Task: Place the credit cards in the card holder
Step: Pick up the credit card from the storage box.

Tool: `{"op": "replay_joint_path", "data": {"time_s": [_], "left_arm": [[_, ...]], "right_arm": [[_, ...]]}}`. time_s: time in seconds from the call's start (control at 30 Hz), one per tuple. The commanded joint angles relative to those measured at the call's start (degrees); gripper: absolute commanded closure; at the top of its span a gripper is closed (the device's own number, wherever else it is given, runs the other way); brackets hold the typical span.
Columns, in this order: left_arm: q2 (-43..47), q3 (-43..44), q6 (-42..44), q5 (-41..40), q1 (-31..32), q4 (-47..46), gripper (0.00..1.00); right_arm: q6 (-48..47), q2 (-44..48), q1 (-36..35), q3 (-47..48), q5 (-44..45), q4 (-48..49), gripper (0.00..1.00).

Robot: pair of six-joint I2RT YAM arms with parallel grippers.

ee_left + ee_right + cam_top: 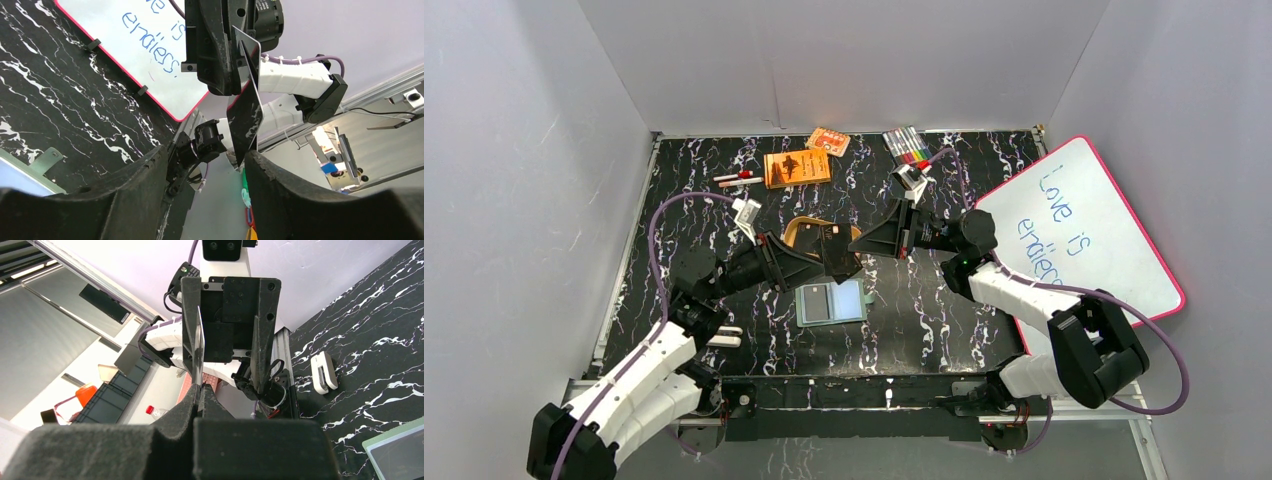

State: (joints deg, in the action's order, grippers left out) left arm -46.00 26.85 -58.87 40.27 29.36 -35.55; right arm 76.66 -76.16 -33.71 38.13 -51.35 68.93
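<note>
A black credit card [837,246] hangs in the air between my two grippers over the middle of the mat. My right gripper [861,243] is shut on one edge of it; in the right wrist view the card [199,352] stands edge-on out of the shut fingertips [201,390]. My left gripper [826,257] faces it with jaws wide open around the card's other end [245,112], which lies near the right finger [280,175]. The grey-green card holder [831,302] lies flat on the mat just below them. I see another dark card in the holder.
A tan-rimmed flat object [801,230] lies behind the grippers. At the back are an orange booklet [797,167], a small orange pack [828,141], markers [906,146] and a pen [737,178]. A whiteboard [1094,235] is at the right, and a small white object [726,336] near the left arm.
</note>
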Motion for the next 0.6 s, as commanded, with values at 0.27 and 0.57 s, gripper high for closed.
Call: {"op": "replay_joint_path", "data": {"time_s": [0.27, 0.57], "left_arm": [[10.34, 4.33, 6.33, -8.93, 0.08, 12.47, 0.33], [11.14, 5.26, 5.25, -11.11, 0.08, 10.07, 0.31]], "right_arm": [[-0.33, 2.32, -1.52, 0.19, -0.59, 2.88, 1.00], [-0.21, 3.28, -1.53, -0.18, -1.13, 2.79, 1.00]]}}
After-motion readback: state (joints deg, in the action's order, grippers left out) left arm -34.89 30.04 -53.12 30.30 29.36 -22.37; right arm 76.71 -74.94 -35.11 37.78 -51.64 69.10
